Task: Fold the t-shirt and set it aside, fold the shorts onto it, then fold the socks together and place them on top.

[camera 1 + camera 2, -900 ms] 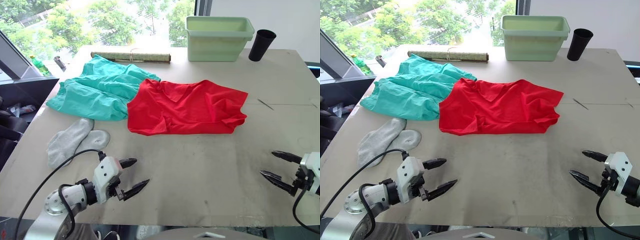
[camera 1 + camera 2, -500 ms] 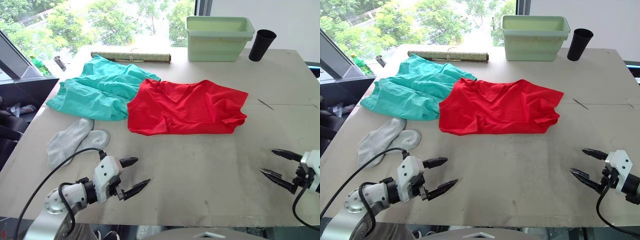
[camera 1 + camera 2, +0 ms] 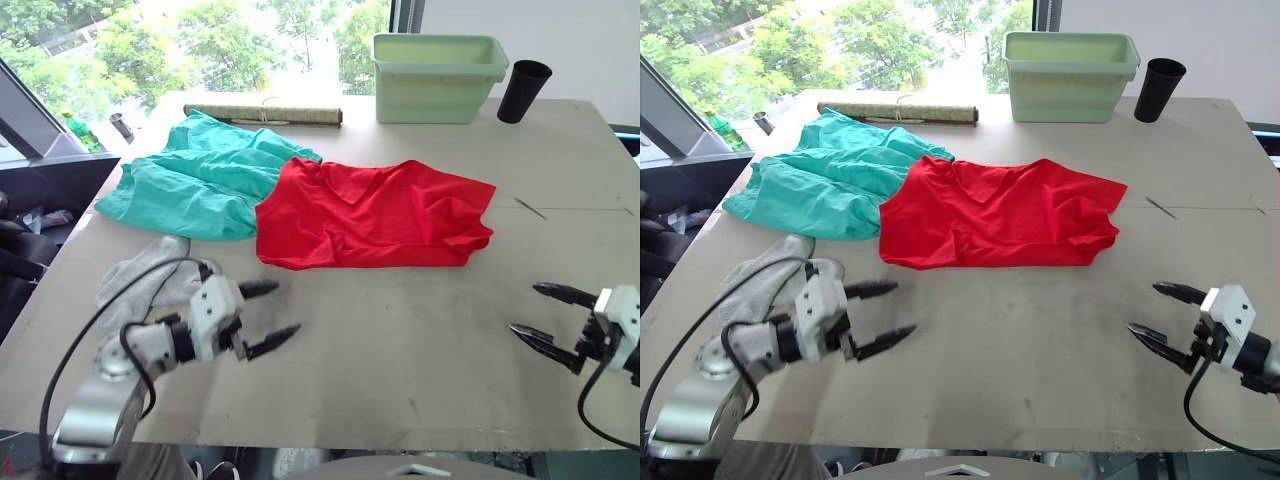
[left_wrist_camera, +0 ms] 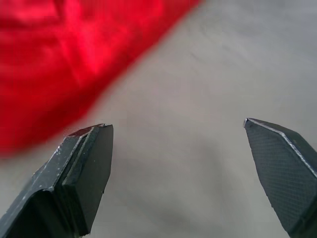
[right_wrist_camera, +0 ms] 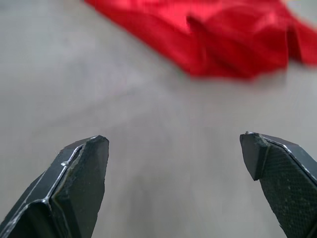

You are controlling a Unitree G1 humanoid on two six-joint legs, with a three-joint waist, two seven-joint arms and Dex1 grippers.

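- Left pincer (image 3: 273, 316) and right pincer (image 3: 548, 315) gape wide, empty, above the grey surface (image 3: 400, 330)
- Bright red thin V-neck t-shirt (image 3: 375, 213) lies rumpled mid-surface; pinching both layers risks a bunched fold

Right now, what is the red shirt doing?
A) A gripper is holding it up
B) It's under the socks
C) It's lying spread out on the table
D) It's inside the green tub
C: the t-shirt lies unfolded on the table, and both open grippers hover short of it.
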